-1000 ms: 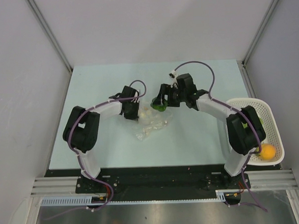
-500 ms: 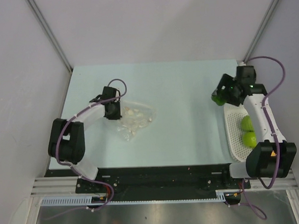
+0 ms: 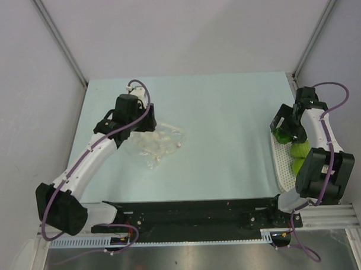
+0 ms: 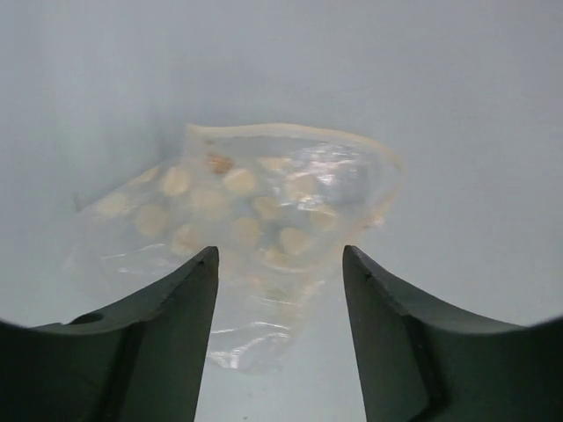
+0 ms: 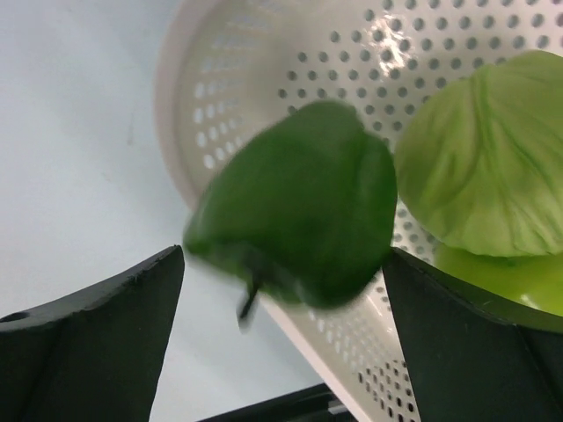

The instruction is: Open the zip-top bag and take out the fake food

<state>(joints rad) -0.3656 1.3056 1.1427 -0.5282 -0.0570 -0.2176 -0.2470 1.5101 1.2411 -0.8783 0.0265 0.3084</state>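
The pale blue-green tabletop (image 3: 227, 127) carries two things, well apart. A clear, crumpled bag (image 3: 160, 141) with pale specks lies flat left of centre, its mouth end toward the far side. A white perforated basket (image 3: 280, 164) sits at the right edge, partly hidden by an arm.

Pale green table top (image 3: 227, 109), matte, evenly lit from above, shadows soft. Plain grey-white back wall (image 3: 188, 28), left wall (image 3: 25, 116), right wall (image 3: 347, 58). Metal posts, left (image 3: 57, 38) and right (image 3: 319, 29), in back corners. Black plate (image 3: 195, 208) along near table edge. Silver rail (image 3: 331, 215) beside it. Brushed steel sheet (image 3: 191, 259) nearest camera.
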